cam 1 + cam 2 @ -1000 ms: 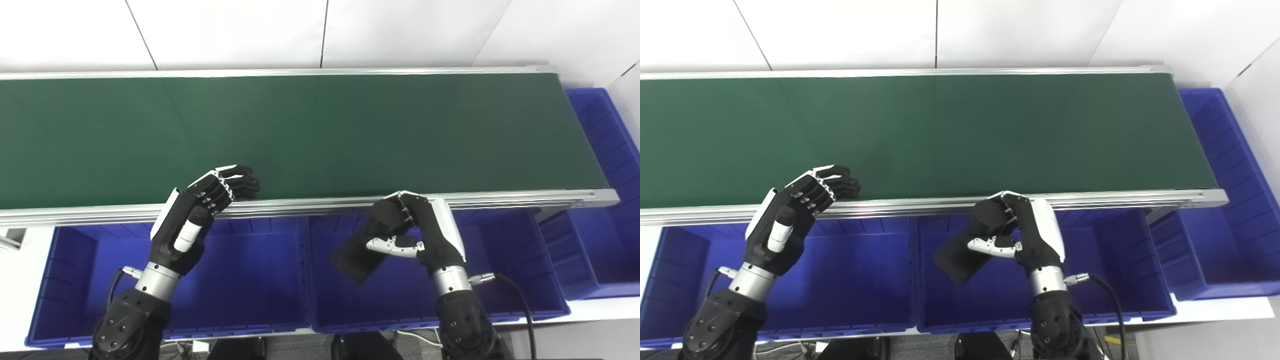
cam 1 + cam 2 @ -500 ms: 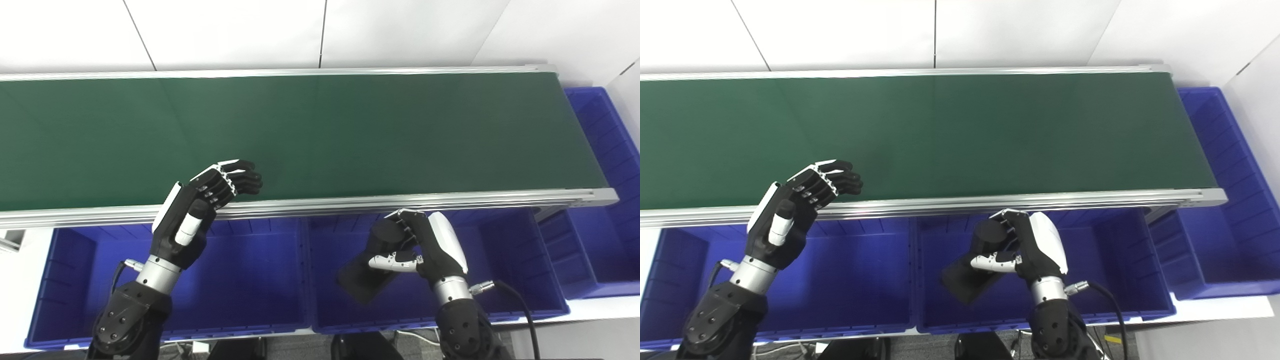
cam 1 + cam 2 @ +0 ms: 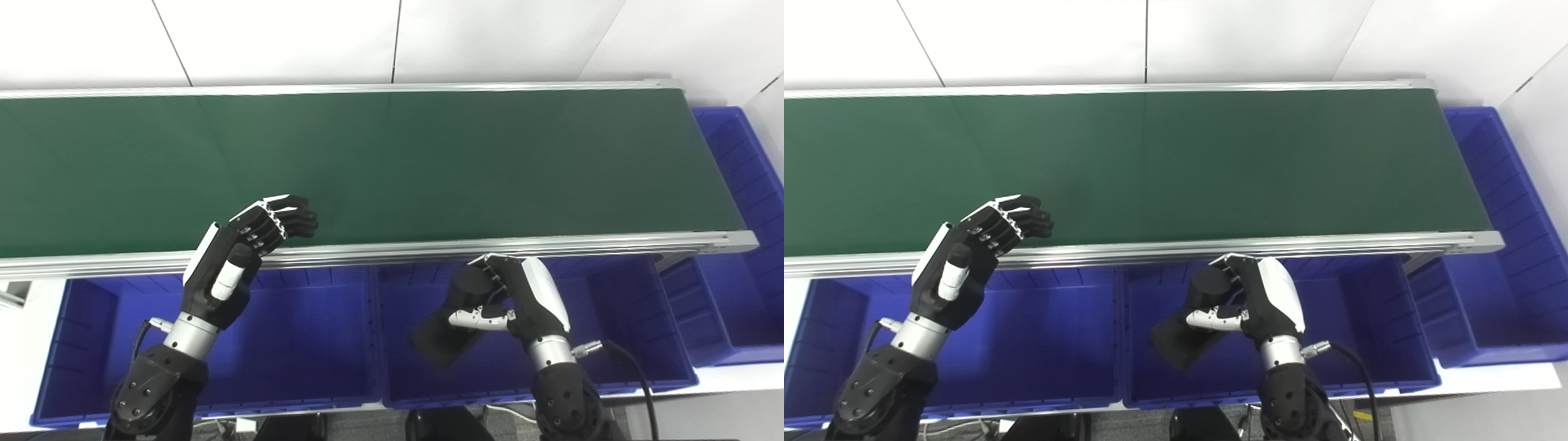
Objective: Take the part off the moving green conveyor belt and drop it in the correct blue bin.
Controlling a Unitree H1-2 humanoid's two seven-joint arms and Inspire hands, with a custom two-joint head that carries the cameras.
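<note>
My right hand (image 3: 511,300) is shut on a black part (image 3: 450,324), a flat dark block with a round end. It holds the part tilted over the middle blue bin (image 3: 618,318), just in front of the conveyor rail. My left hand (image 3: 245,251) hovers at the near edge of the green belt (image 3: 392,159), holding nothing, its fingers curled forward but apart. No part lies on the belt.
A second blue bin (image 3: 306,343) sits below my left hand and a third blue bin (image 3: 744,184) stands at the belt's right end. The silver conveyor rail (image 3: 398,250) separates belt and bins. White wall panels lie behind.
My right hand has come down from the conveyor rail into the space over the middle bin, still holding the black part. My left hand has barely shifted.
</note>
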